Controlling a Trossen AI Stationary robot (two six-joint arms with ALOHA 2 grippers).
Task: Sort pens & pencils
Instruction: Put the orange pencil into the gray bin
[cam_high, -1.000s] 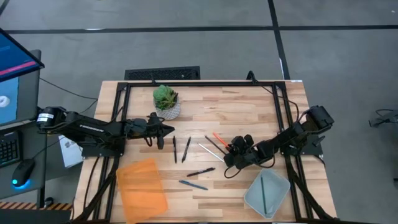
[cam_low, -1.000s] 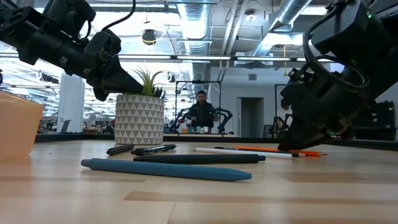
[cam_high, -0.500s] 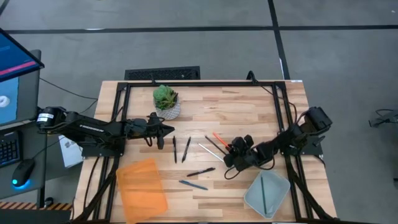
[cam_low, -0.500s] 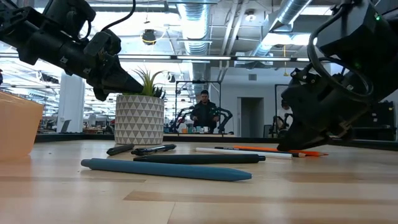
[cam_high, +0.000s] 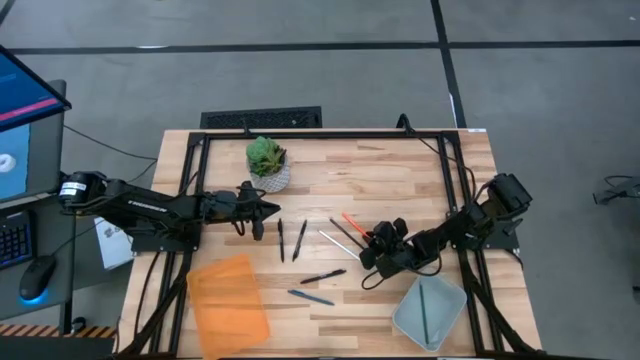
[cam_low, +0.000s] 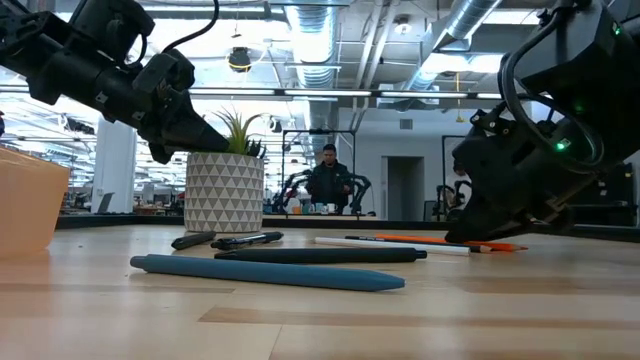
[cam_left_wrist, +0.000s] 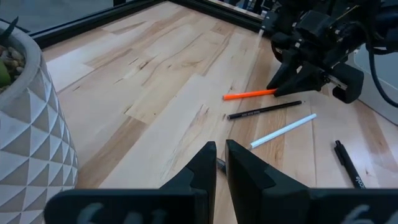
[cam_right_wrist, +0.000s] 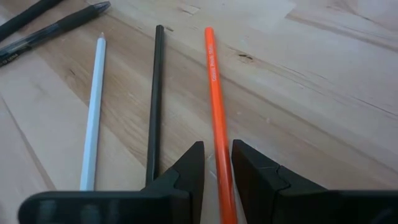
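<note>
The right pincer (cam_high: 366, 251) sits low at centre-right of the high view, its fingers a little apart astride the near end of the orange pencil (cam_right_wrist: 214, 99). Whether the pads yet touch the pencil cannot be told. A thin black pencil (cam_right_wrist: 155, 93) lies just beside it and a white pencil (cam_right_wrist: 93, 118) just beyond, all three nearly parallel. The pens (cam_high: 300, 240) lie left of centre, with a blue pen (cam_high: 311, 297) lower down. One green pencil (cam_high: 423, 310) already rests in the grey tray (cam_high: 405, 322) at lower right. An orange tray (cam_high: 228, 300) stands at lower left.

The left pincer (cam_high: 274, 209) waits near the potted plant (cam_high: 267, 162), fingers nearly together, holding nothing.

Risks:
- Closing off-centre could roll the orange pencil out of the gap.
- A finger may nudge the neighbouring black pencil, given the tight spacing.
- A grip near one end may let the pencil tilt on lifting.
</note>
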